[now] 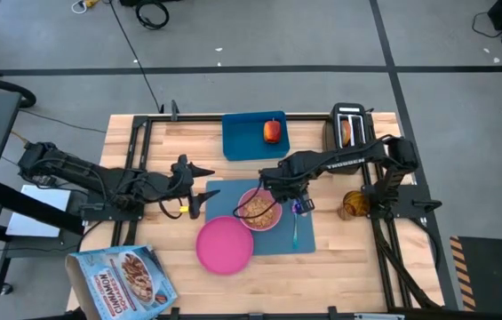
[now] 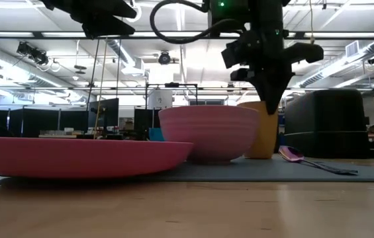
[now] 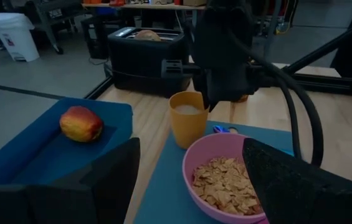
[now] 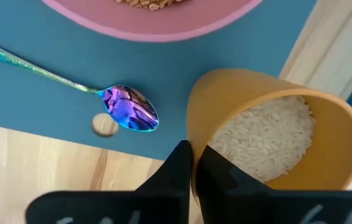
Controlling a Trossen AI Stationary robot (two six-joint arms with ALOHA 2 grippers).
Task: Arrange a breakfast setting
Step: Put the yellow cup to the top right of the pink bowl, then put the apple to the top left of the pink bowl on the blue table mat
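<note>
Right gripper [image 4: 191, 163] fingers clenched on the orange cup [image 4: 274, 127] rim, cup on the mat [image 4: 32, 99] beside the pink bowl [image 3: 225, 177]. Keep it level, lower gently, then release. Cup holds white grains. Left gripper [image 1: 199, 191] fingers released, hovering over tabletop [image 1: 339, 276].

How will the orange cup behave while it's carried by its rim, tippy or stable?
The orange cup is probably light and stiff. The right gripper is shut on one side of its rim, so it may swing or tilt. It holds white grains nearly to the top, so a tilt would likely spill them onto the blue mat. Set down upright, it looks fairly stable.
</note>
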